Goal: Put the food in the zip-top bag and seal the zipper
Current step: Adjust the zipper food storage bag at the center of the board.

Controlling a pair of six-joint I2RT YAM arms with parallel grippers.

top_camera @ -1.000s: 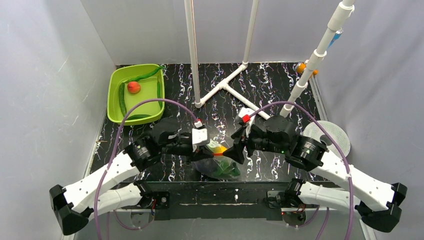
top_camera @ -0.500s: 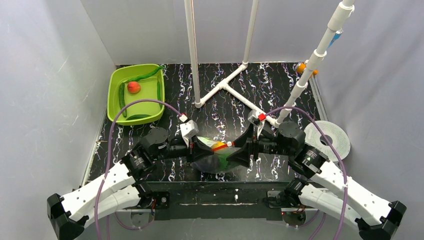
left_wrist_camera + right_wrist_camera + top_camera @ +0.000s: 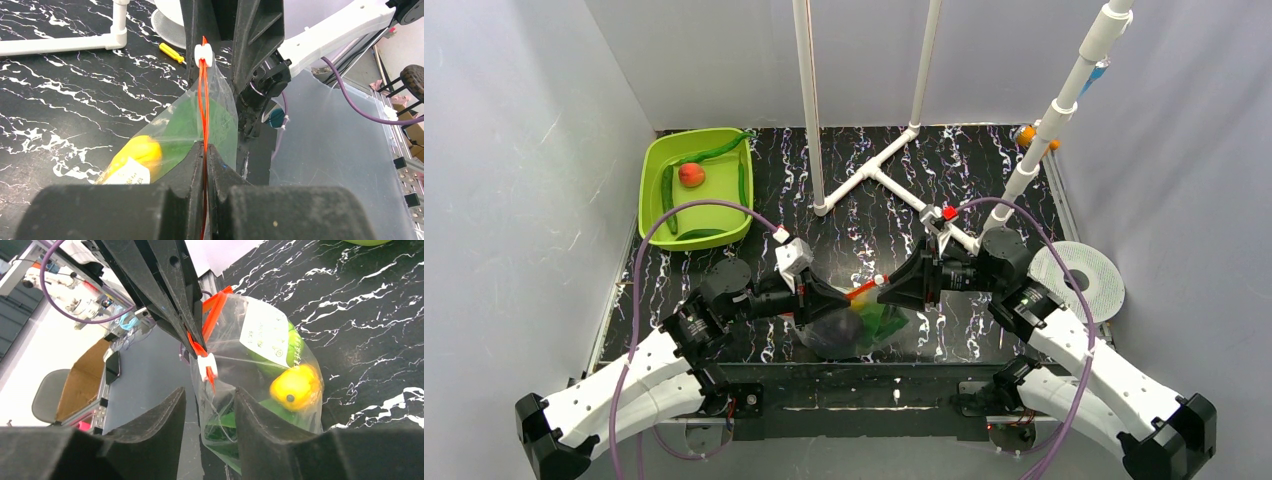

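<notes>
The zip-top bag [image 3: 854,328] hangs between my grippers just above the table's near edge. Its red-orange zipper [image 3: 861,291] is stretched between them, with a white slider [image 3: 879,281] at its right end. My left gripper [image 3: 832,298] is shut on the zipper partway along [image 3: 205,147]. My right gripper [image 3: 892,292] is open, its fingers [image 3: 160,425] on either side of the bag's edge just short of the slider [image 3: 206,364]. Inside the bag are a yellow piece [image 3: 295,385], a lime-green fruit [image 3: 272,367] and green leaves [image 3: 185,125]. A red-orange fruit [image 3: 690,174] and long green pods [image 3: 669,195] lie in the green bin.
The lime-green bin [image 3: 714,205] stands at the back left. A white PVC pipe frame [image 3: 864,175] rises from the table's middle and back. A white round disc [image 3: 1079,280] lies at the right edge. A yellow-handled screwdriver [image 3: 1029,135] lies at the back right.
The grippers have turned, their fingertips staying almost in place. The zipper now runs taut between them and the slider sits further right.
</notes>
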